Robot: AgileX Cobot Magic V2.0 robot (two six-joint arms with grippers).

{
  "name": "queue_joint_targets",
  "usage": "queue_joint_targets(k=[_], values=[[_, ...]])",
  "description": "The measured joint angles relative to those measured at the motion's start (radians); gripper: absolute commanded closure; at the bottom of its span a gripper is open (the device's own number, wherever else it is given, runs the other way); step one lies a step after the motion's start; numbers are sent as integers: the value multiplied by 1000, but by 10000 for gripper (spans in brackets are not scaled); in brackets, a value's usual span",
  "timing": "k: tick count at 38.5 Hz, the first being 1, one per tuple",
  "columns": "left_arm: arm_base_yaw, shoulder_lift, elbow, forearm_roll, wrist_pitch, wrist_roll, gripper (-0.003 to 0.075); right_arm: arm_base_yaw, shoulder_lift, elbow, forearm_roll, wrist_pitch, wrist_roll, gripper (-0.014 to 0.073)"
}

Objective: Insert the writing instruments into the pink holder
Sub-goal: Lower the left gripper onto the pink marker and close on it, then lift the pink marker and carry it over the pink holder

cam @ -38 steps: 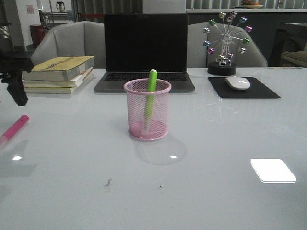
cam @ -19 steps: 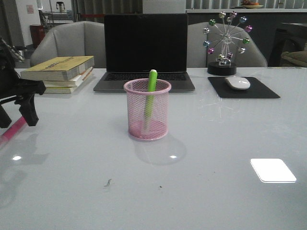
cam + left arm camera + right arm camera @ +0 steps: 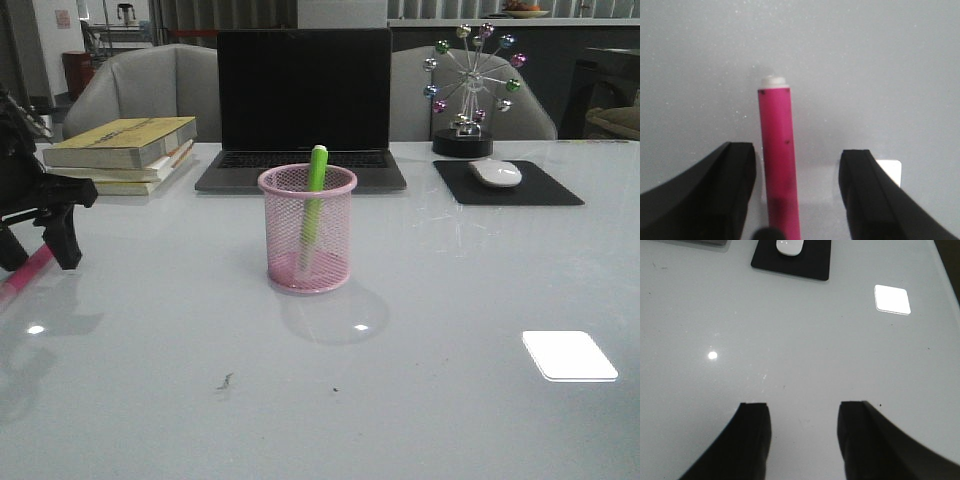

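Observation:
The pink holder [image 3: 307, 240] stands upright mid-table with the green marker [image 3: 314, 200] leaning inside it, tip above the rim. At the far left the pink marker [image 3: 25, 272] lies flat on the table. My left gripper [image 3: 40, 252] is lowered over it and open, one finger on each side. In the left wrist view the pink marker [image 3: 777, 160] runs between the fingers [image 3: 735, 185], nearer one of them, its whitish end pointing away; my left gripper [image 3: 797, 172] is not closed on it. My right gripper [image 3: 800, 427] is open over bare table and is out of the front view.
A laptop [image 3: 303, 105] sits behind the holder, a stack of books [image 3: 125, 152] at back left. A black mouse pad with a white mouse [image 3: 495, 173] and a ferris-wheel ornament [image 3: 470, 90] stand at back right. Chairs stand beyond the table edge.
My left gripper has come down from above the table at the far left and now straddles the pink marker. In the last half second it barely moved. The holder and green marker stayed put.

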Motion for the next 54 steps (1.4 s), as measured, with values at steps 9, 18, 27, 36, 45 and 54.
queue_joint_targets(k=[9,18,27,36,45,54], values=[[0,0,-2,31,16,0,273,0,0,0,0,0,0,159],[0,16,-20,109,115,-7,273,0,0,0,0,0,0,159],[-1,41,-38,120,155,-10,288,0,0,0,0,0,0,159],[-1,45,-41,124,168,-14,545,0,0,0,0,0,0,159],[-1,45,-41,126,171,-20,621,0,0,0,0,0,0,159],[-6,45,-43,126,174,-21,621,0,0,0,0,0,0,159]])
